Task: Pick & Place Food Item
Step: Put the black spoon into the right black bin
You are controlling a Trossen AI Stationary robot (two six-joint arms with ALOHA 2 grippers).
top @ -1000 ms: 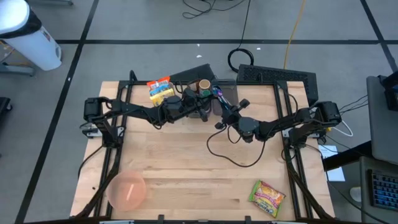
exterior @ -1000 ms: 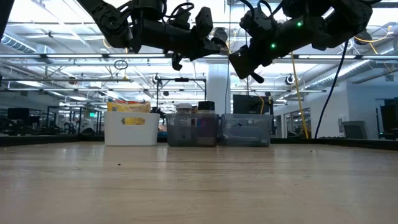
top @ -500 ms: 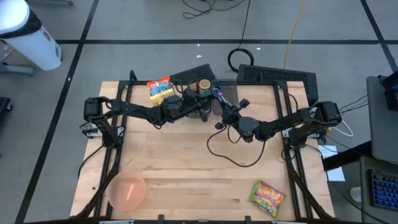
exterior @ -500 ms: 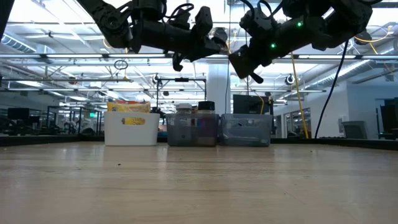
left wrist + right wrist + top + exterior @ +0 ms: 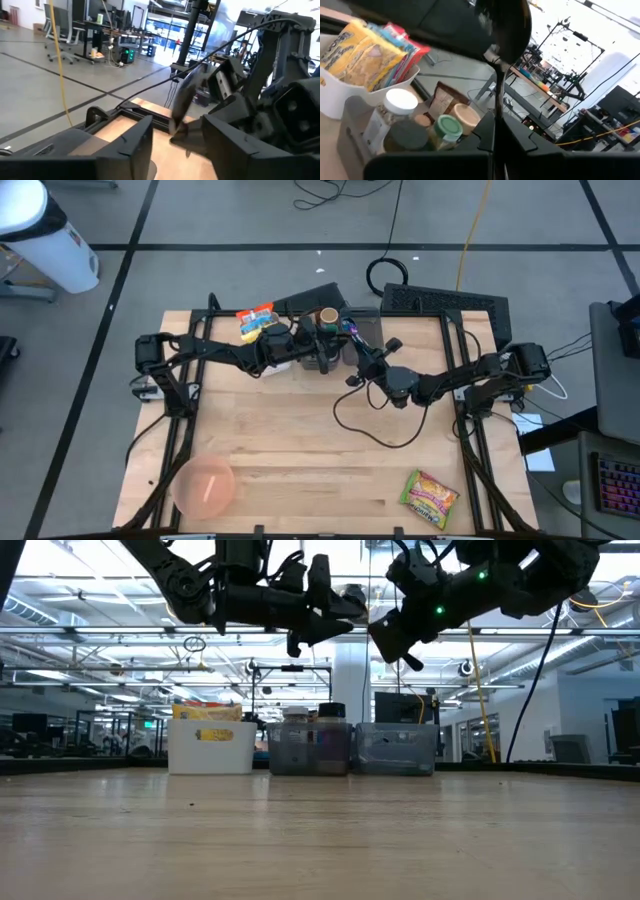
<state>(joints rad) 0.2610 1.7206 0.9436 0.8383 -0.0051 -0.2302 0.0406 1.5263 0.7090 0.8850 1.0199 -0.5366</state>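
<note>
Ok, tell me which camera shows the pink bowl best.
The high view. It looks straight down on the pink bowl at the table's near left corner, whole and clear of both arms. The low view and both wrist views do not show it at all.

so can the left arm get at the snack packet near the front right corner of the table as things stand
Probably not easily. The snack packet lies at the table's front right corner, while the left pincer hovers by the bins at the back, and the right arm stretches across the space between. Nothing sits on the packet itself.
</note>
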